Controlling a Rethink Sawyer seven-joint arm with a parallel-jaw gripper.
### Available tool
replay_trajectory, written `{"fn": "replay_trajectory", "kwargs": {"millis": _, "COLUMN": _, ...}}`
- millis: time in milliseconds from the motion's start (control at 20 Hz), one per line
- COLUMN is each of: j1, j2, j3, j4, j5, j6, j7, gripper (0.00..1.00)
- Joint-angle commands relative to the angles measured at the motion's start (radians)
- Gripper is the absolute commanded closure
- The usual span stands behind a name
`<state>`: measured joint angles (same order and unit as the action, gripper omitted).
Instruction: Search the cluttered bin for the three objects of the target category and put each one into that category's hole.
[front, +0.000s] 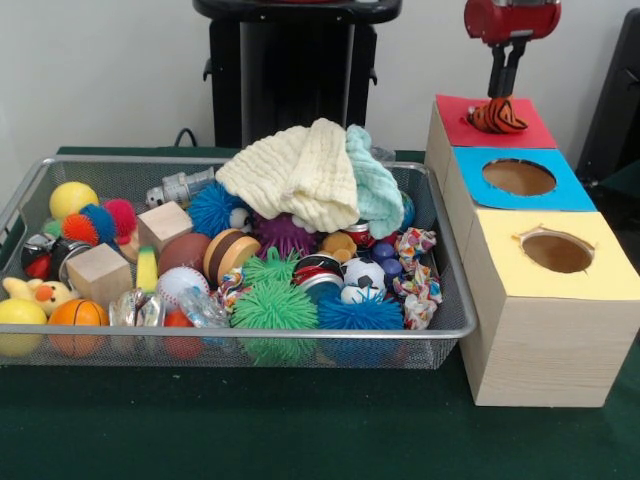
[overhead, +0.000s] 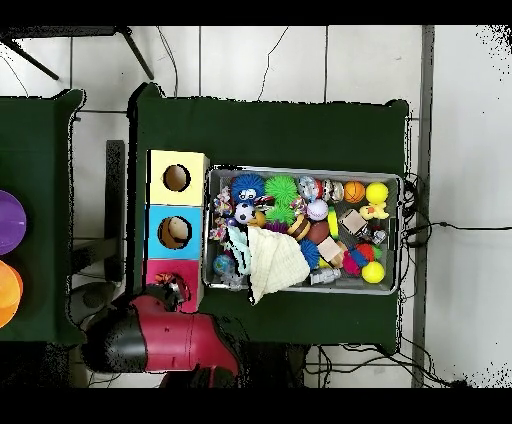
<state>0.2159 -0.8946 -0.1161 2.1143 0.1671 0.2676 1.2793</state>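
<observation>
Over the red hole (front: 478, 128), gripper (front: 503, 92) hanging straight down, fingers pinching the striped toy (front: 497, 117). Toy is sitting directly below the hand, on the opening, covering it; a release should drop it in. Soft plush against a flat wooden box (front: 545, 340). Duckling (front: 33, 294) is waiting well apart, at the mesh bin's (front: 240, 348) far corner.

In the front view the bin (front: 440, 330) sits left of and just beside the wooden box (front: 545, 345), whose three holes run front to back, with the striped toy (front: 497, 117) on the rearmost hole (front: 462, 122) beneath the gripper (front: 506, 82).
</observation>
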Motion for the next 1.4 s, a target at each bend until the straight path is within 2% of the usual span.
{"fn": "replay_trajectory", "kwargs": {"millis": 50, "j1": -0.018, "j2": 0.073, "j3": 0.071, "j4": 0.027, "j5": 0.035, "j6": 0.062, "j7": 0.232, "gripper": 1.00}}
{"fn": "replay_trajectory", "kwargs": {"millis": 450, "j1": -0.005, "j2": 0.090, "j3": 0.093, "j4": 0.039, "j5": 0.056, "j6": 0.024, "j7": 0.257, "gripper": 1.00}}
{"fn": "replay_trajectory", "kwargs": {"millis": 650, "j1": -0.015, "j2": 0.111, "j3": 0.119, "j4": 0.053, "j5": 0.059, "j6": -0.046, "j7": 0.266, "gripper": 1.00}}
{"fn": "replay_trajectory", "kwargs": {"millis": 800, "j1": -0.007, "j2": 0.120, "j3": 0.110, "j4": 0.047, "j5": 0.057, "j6": -0.055, "j7": 0.269, "gripper": 1.00}}
{"fn": "replay_trajectory", "kwargs": {"millis": 1100, "j1": 0.096, "j2": 0.082, "j3": -0.079, "j4": -0.037, "j5": 0.000, "j6": 0.100, "j7": 0.254, "gripper": 1.00}}
{"fn": "replay_trajectory", "kwargs": {"millis": 1250, "j1": 0.127, "j2": 0.052, "j3": -0.183, "j4": -0.089, "j5": -0.049, "j6": 0.196, "j7": 0.211, "gripper": 1.00}}
{"fn": "replay_trajectory", "kwargs": {"millis": 1400, "j1": 0.126, "j2": 0.017, "j3": -0.226, "j4": -0.113, "j5": -0.074, "j6": 0.255, "j7": 0.178, "gripper": 1.00}}
